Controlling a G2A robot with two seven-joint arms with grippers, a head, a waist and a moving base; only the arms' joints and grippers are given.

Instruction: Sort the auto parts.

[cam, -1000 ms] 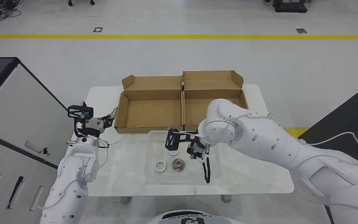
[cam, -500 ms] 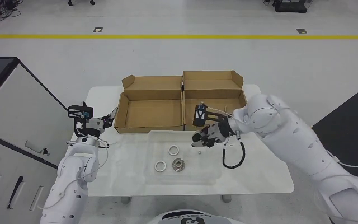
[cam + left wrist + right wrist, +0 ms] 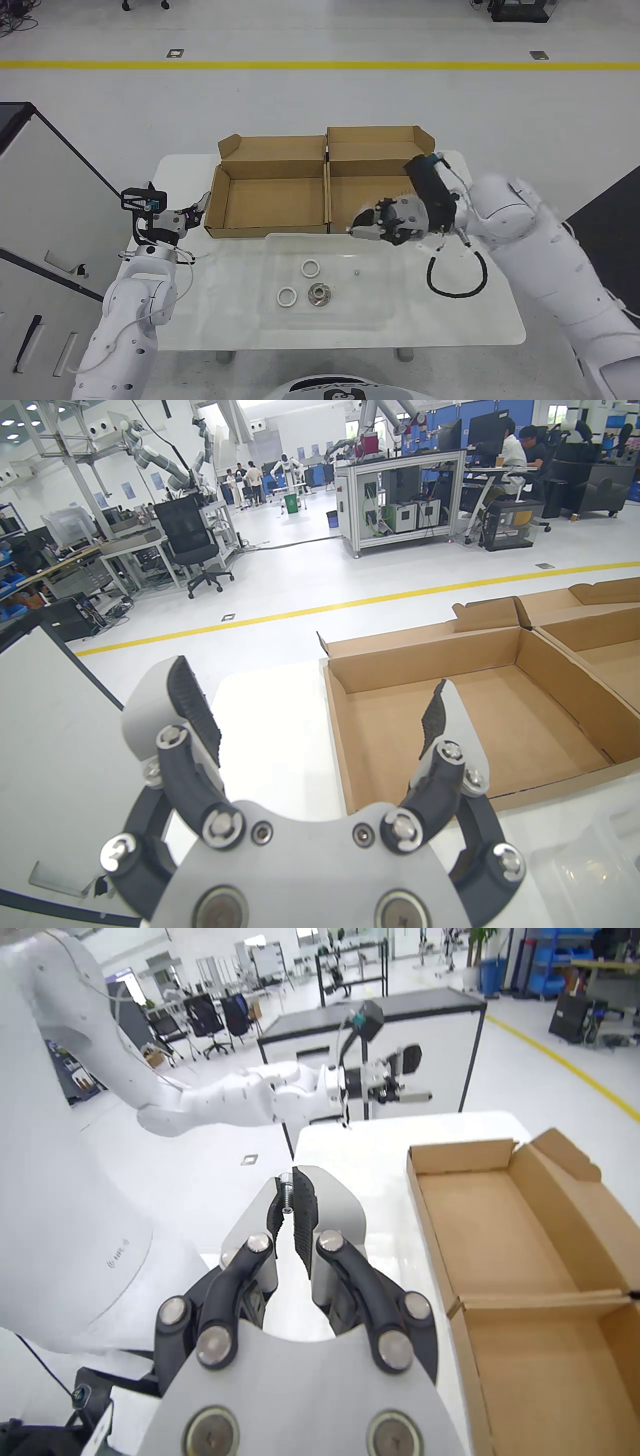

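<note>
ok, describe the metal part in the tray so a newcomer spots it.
On the white table, a clear tray lies on the robot's side of the two cardboard boxes. In it, the metal part sits beside two white rings; unlike them, it is dark grey.

1. The whole bench point(image 3: 230, 290) is looked down on from overhead.
2. The left cardboard box point(image 3: 500, 720) is faced closely from behind the left tool point(image 3: 308, 675).
3. That box is shared by the right wrist view, turned across the bench behind the right tool point(image 3: 287, 1183).
</note>
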